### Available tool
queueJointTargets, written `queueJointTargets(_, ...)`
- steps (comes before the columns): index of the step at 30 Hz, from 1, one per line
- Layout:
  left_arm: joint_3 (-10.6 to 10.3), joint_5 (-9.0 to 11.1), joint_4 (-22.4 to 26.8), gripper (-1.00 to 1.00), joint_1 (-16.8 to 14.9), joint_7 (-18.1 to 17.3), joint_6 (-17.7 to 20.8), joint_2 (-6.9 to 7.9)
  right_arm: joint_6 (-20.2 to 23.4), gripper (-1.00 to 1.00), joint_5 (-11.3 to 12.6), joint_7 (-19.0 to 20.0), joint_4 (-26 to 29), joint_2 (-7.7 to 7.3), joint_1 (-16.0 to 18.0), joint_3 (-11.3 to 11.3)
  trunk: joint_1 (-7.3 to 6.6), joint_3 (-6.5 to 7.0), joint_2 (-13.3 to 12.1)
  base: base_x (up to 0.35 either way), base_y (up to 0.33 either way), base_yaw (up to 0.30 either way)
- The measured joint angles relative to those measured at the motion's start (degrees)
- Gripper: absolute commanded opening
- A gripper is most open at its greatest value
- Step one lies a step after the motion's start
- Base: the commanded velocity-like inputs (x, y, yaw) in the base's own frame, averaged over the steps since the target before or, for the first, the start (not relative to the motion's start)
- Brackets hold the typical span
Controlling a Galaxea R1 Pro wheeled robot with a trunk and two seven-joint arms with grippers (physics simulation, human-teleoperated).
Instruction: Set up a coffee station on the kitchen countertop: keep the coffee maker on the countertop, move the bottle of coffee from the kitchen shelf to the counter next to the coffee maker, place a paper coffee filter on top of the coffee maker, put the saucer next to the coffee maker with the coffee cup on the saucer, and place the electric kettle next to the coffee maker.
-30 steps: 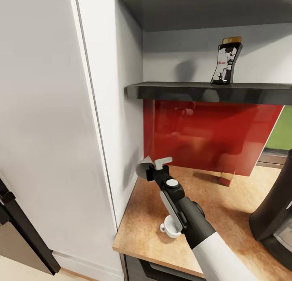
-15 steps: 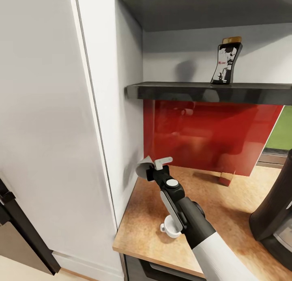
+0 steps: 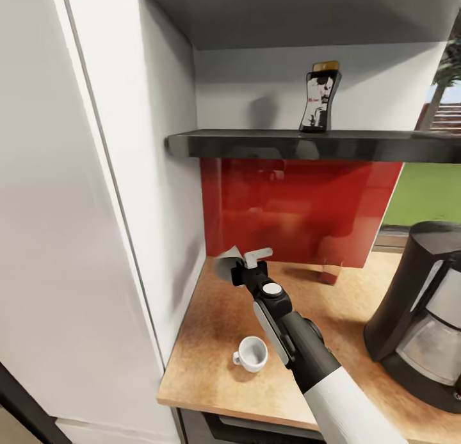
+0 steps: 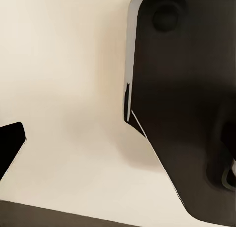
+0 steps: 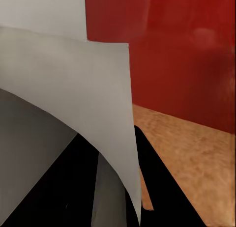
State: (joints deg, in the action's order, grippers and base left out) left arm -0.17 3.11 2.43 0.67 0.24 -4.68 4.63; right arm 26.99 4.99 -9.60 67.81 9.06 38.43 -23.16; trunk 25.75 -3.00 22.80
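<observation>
Right gripper (image 3: 242, 263) pinching filter (image 3: 226, 263) over counter (image 3: 211, 341); left fingers: cannot tell.
Cup (image 3: 251, 353) upright near; coffee maker (image 3: 419, 312) right; bottle (image 3: 319, 97) upright on shelf (image 3: 256, 143).

Even, soft light fills the rendered kitchen, bright on the white cabinet (image 3: 77, 239) and wall. The shelf (image 3: 307, 143) throws a broad shadow over the glossy red backsplash (image 3: 294, 213), which carries hazy reflections. The bottle (image 3: 319, 97) casts a faint shadow on the wall behind it. Daylight glows at the window (image 3: 429, 194). The left wrist view is blurred, dark shapes looming close and out of focus.
</observation>
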Motion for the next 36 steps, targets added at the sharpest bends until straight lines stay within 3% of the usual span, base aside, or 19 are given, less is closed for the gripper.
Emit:
queueJointTargets(9,0.0,0.1,0.0,1.00,0.0,0.0,0.0,0.02,0.0,-1.00,0.1,0.0,0.0,0.00,0.0,-0.1,0.01,0.04,0.0,-0.027,0.014,-0.285)
queueJointTargets(18,0.0,0.1,0.1,1.00,-0.2,0.0,0.0,0.06,-0.4,-1.00,0.1,0.1,-0.2,-0.08,-0.4,-0.1,0.01,0.09,0.0,-0.176,0.227,-0.048)
queueJointTargets(21,0.0,0.1,0.1,1.00,-0.2,0.0,-0.1,0.10,-4.0,-1.00,0.1,0.2,-0.4,-0.09,-2.1,-0.1,0.00,0.09,0.0,-0.022,0.261,-0.001)
queueJointTargets(28,0.0,0.1,0.2,1.00,-0.3,0.0,-0.5,0.11,-17.8,-1.00,-0.2,0.1,-0.5,-0.51,-6.3,-0.1,0.00,0.09,0.0,-0.004,0.099,0.000)
queueJointTargets(36,0.0,0.1,0.3,1.00,-0.3,0.0,-0.5,0.24,-21.7,-1.00,-0.3,-0.3,1.4,-1.04,-7.4,0.1,0.00,0.09,0.0,0.000,0.006,0.000)
